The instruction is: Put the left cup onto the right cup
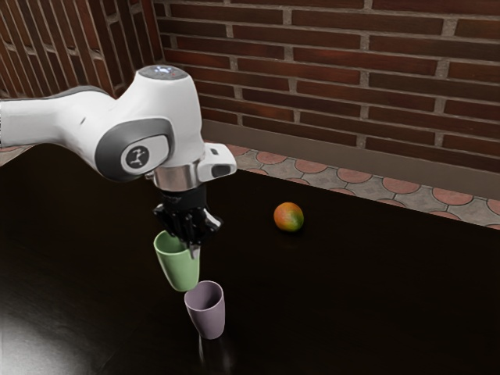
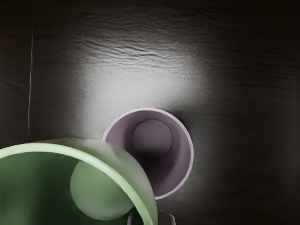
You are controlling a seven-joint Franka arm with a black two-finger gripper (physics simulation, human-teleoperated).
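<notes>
Grips the green cup (image 1: 176, 269) by its rim in the gripper (image 1: 193, 248), raised and slightly tilted just above and beside the purple cup (image 1: 206, 308), mouth up, likely to nest inside.

Gripper (image 1: 191, 242), apparently tight on green cup (image 1: 178, 272)

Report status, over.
Hand shut on green cup at its rim. Green cup beside purple cup, not yet on it. Fruit far off, nothing in the way.
</notes>
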